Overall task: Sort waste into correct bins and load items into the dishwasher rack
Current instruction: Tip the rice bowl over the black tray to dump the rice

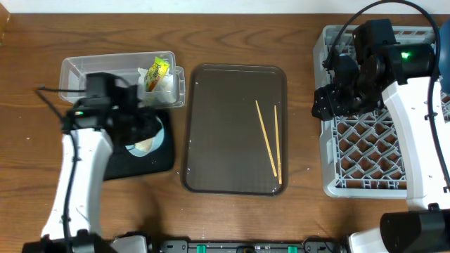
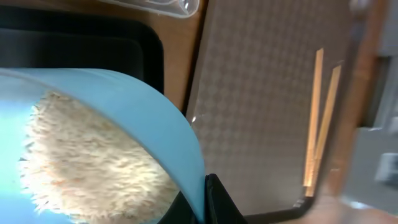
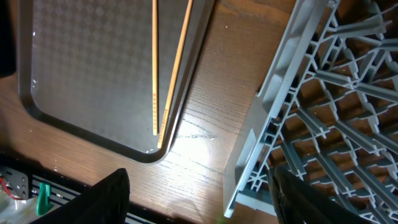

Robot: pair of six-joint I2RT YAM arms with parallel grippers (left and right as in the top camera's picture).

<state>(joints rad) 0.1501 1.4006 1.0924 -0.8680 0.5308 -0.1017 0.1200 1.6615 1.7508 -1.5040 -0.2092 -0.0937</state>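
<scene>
Bowl (image 2: 124, 124), light blue and holding a mound of white rice (image 2: 87, 155), hung tilted in the left jaws, which were clenched on its rim. Directly beneath those jaws lay the black tray (image 1: 123, 165); the clear tub (image 1: 77, 74) sat just beyond them, with a yellow-green wrapper (image 1: 157, 72) inside.

The right jaws stood released and empty, hovering over the near left edge of the grey rack (image 1: 365, 154). Two chopsticks (image 1: 271, 144) lay on the brown tray (image 1: 218, 126), off to the left of those jaws.

Likely risks, judged from this view:
- The bowl's lip sat close to the black tray's right edge, so a further tilt could send grains onto the table.
- The rice looked packed, so it might cling, then drop in one clump and scatter.
- A pinch on one point of the rim could let the bowl twist or slip.
- The right jaws were close to the rack wall and could clip it on the way to the chopsticks.
</scene>
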